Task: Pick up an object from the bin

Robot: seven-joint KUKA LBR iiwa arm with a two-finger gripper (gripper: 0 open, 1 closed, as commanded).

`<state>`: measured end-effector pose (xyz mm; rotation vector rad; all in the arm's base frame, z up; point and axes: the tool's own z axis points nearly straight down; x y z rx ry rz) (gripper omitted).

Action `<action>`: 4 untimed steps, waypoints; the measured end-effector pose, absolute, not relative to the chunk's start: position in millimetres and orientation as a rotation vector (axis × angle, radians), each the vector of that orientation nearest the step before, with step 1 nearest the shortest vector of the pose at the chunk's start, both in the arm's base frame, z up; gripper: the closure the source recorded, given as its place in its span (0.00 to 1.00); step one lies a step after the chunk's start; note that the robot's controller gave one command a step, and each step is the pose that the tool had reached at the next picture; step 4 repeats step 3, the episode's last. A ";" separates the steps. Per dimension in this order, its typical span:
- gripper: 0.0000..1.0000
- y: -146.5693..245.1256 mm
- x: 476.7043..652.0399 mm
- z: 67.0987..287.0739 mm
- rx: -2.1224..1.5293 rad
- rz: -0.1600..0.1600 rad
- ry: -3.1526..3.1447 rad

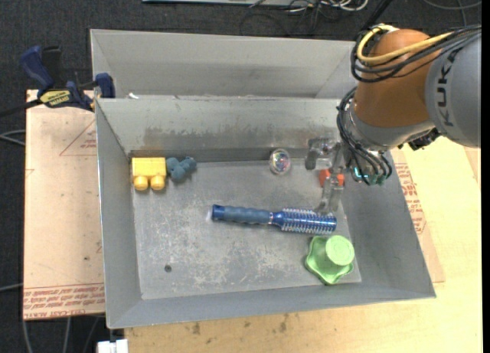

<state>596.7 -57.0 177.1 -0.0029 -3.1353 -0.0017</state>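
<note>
My gripper [329,174] hangs below the orange wrist cover at the right side of the bin, just above the bristle end of a blue hairbrush [274,218]. The brush lies flat across the bin floor, handle to the left, head to the right. A light green round-topped thing [330,258] sits right in front of the brush head, near the bin's front right corner. A small clear ball [279,161] rests against the back wall, a little left of the gripper.
At the back left of the bin lie a yellow block with two round knobs [148,173] and a small grey-blue lump [181,168] beside it. The arm and its cables cover the bin's back right corner.
</note>
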 end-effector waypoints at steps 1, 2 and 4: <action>0.00 -62.6 547.2 81.3 -0.151 -0.003 -3.129; 1.00 -62.7 550.4 85.4 -0.148 -0.001 -3.138; 1.00 -57.6 549.8 205.6 -0.192 -0.001 -3.144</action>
